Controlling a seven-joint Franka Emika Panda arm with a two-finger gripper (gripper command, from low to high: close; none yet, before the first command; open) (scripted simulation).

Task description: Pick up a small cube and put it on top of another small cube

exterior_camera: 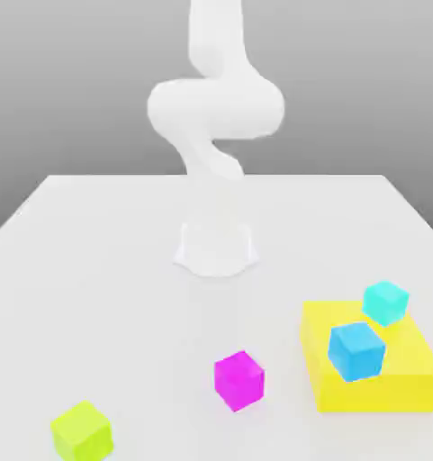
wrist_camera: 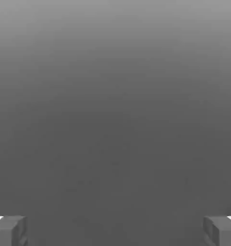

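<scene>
the claw has its 2 fingers wide apart with nothing between them. it seems to face away from the cubes, toward plain grey. the arm rises above its base, and the 4 small cubes lie on the near side of that base in the exterior view, so the coming move is likely a swing down and out toward them.

the task does not say which cube to take. the magenta cube is on the surface, just to the exterior view's right of the base; the lime cube is farther left and nearer the camera. the blue cube and cyan cube appear to be on the yellow block, well right.
</scene>
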